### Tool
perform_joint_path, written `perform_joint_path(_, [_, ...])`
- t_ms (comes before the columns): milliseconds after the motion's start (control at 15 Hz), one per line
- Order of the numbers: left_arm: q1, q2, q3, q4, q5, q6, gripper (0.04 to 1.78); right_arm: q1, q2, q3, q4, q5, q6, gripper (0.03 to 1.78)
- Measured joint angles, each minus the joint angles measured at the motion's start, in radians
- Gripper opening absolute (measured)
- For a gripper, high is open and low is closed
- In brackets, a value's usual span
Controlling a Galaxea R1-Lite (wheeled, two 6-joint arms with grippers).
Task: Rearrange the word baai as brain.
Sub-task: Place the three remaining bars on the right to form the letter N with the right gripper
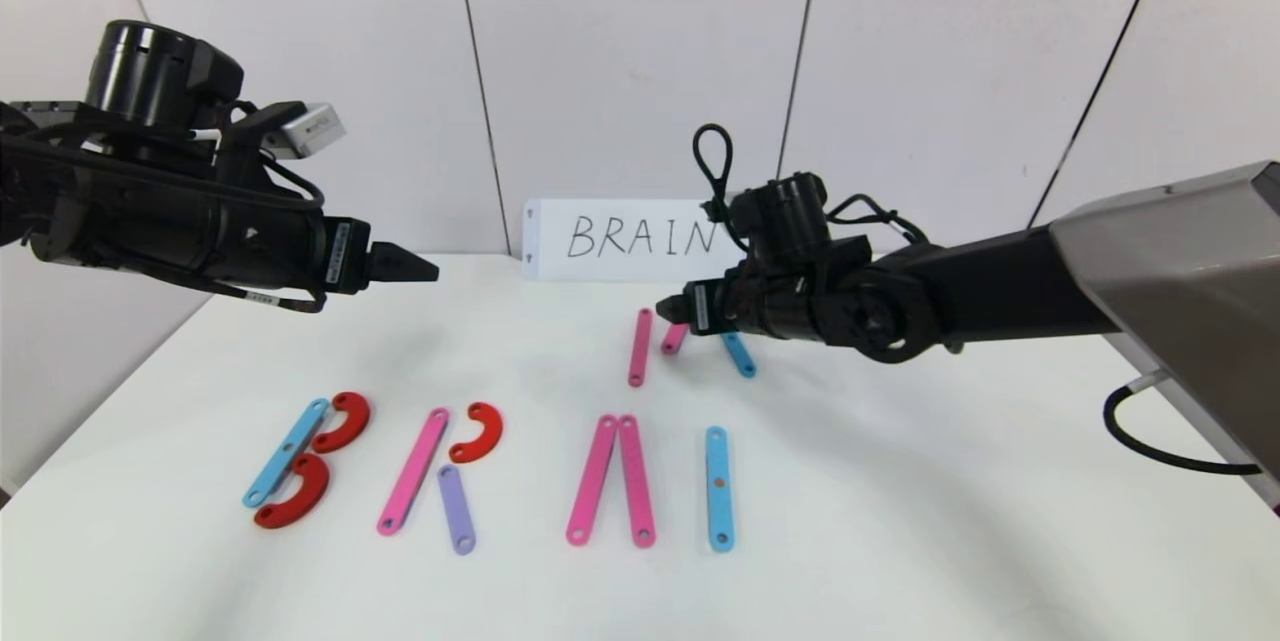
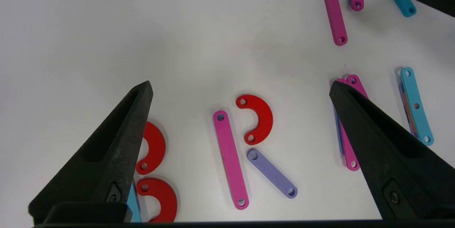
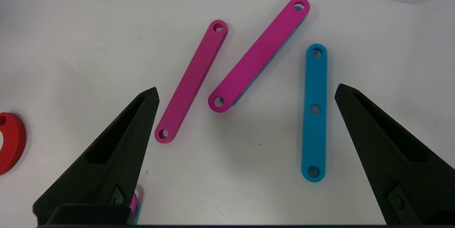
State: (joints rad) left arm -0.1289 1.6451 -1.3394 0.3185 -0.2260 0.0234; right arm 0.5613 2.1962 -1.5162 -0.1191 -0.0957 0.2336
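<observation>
Just below the released right end effector [image 1: 668, 306] lie two pink plastic strips [image 3: 192, 80] and a blue one [image 3: 314, 112] on the white desk [image 1: 900, 521], behind the flat-piece letters [image 1: 440, 471]; the left end effector [image 1: 425, 269], also released, hovers above them.

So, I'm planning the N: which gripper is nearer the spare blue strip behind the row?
Right. The right gripper hovers just beside the blue strip; the left gripper hangs far off, above the B side.

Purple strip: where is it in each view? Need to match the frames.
Head view: purple strip, low and left of centre, just right of the long pink strip.
Left wrist view: purple strip, lower middle, below the red arc.
Right wrist view: not in it.
Shared landmark: the pink strip beside it.
</observation>
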Motion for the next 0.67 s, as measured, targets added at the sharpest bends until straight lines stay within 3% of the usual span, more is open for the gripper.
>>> perform_joint_path(533, [0.0,0.0,0.001,0.002,-0.003,0.0,1.74,0.017,0.137,-0.131,-0.002,0.0,0.005,1.73])
perform_joint_path(667, [0.0,0.0,0.001,0.003,-0.004,-0.001,1.74,0.015,0.169,-0.17,-0.001,-0.02,0.019,1.73])
